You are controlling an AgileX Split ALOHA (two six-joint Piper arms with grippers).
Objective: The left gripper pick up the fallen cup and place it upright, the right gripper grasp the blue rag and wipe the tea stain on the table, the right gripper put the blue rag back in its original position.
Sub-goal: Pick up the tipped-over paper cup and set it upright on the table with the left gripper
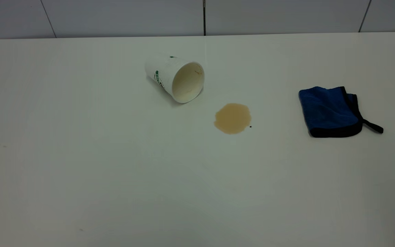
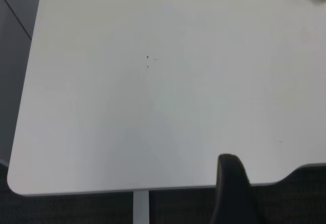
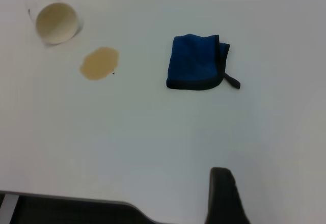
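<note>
Each tool shows one finger (rounded, matte black).

Lab-type test bench, not a home: large plain white smooth tabletop w/ rounded corners set vs. pale grey panelled wall w/ dark seams, dark carpeted floor visible beyond the table edge in left wrist view.
</note>
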